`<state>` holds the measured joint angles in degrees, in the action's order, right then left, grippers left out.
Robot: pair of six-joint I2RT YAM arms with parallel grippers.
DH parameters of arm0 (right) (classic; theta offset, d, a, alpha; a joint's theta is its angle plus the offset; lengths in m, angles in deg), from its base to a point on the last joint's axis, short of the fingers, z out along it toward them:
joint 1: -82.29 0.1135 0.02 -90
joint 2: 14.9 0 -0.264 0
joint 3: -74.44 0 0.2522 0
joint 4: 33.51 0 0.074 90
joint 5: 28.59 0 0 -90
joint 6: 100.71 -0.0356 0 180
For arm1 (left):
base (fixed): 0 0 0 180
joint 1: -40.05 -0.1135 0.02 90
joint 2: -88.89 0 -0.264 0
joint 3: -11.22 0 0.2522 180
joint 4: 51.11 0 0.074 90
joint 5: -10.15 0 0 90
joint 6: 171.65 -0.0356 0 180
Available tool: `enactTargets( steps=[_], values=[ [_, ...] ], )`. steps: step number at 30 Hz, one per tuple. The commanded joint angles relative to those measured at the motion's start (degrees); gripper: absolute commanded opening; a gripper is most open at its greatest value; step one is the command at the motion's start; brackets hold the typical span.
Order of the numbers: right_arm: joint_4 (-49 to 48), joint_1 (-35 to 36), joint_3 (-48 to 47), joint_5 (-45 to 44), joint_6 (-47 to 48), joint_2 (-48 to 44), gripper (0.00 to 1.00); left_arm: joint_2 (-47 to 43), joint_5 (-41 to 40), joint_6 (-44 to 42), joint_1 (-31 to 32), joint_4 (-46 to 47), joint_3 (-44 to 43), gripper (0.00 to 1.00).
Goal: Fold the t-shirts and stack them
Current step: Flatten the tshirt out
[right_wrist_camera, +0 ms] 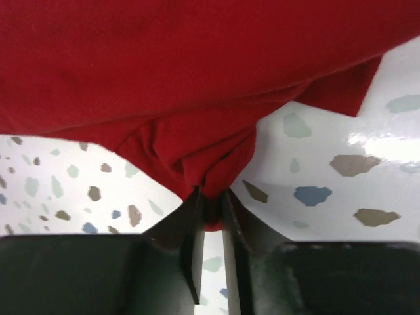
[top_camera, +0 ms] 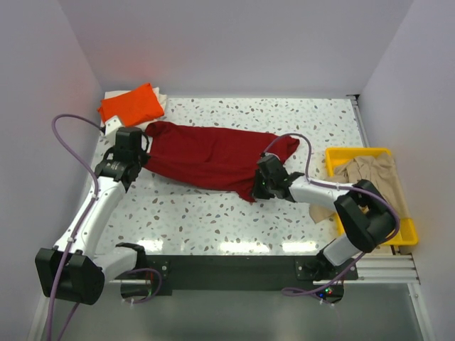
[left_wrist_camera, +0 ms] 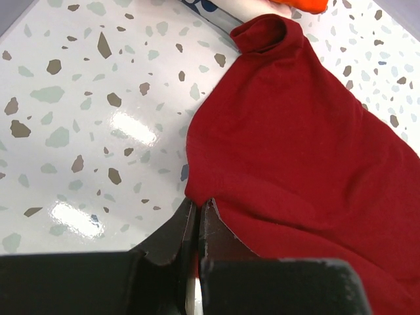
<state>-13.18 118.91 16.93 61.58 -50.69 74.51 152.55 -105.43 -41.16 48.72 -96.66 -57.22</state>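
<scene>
The dark red t-shirt lies spread across the middle of the speckled table. At its left end my left gripper is shut on the cloth's edge. My right gripper pinches a bunched corner of the same shirt at its lower right; its jaws stand narrow with red cloth between them. A folded bright orange t-shirt rests on a whitish one at the back left corner. The beige-tan t-shirt lies crumpled in the yellow tray.
The yellow plastic tray stands at the table's right edge, beside the right arm's elbow. White walls close in the table on the left, back and right.
</scene>
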Motion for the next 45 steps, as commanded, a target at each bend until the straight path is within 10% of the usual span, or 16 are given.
enactTargets(
  steps=[1,17,27,32,37,45],
  values=[
    [1.1,-0.1,-2.1,-4.4,-1.1,-1.8,0.11,0.0,0.3,-2.8,-0.6,2.5,-2.8,0.0],
    [22.2,4.5,-10.9,2.1,0.3,-24.2,0.01,-0.5,1.6,-5.7,-0.8,3.0,-6.0,0.0],
    [19.0,10.6,-8.6,-2.4,0.7,-18.9,0.63,0.4,2.2,-6.3,-1.4,2.8,-5.4,0.0],
    [24.4,7.3,-6.6,-15.7,1.4,-22.1,0.59,0.3,3.7,-5.9,-1.5,3.3,-4.6,0.0],
    [18.5,-6.8,-2.5,-5.7,3.3,-18.4,0.5,0.3,4.4,-6.2,-1.5,3.2,-4.1,0.0],
    [10.9,-8.9,1.9,-4.8,0.5,-10.9,0.41,-0.5,4.1,-7.0,-1.5,3.1,-3.1,0.0]
  ],
)
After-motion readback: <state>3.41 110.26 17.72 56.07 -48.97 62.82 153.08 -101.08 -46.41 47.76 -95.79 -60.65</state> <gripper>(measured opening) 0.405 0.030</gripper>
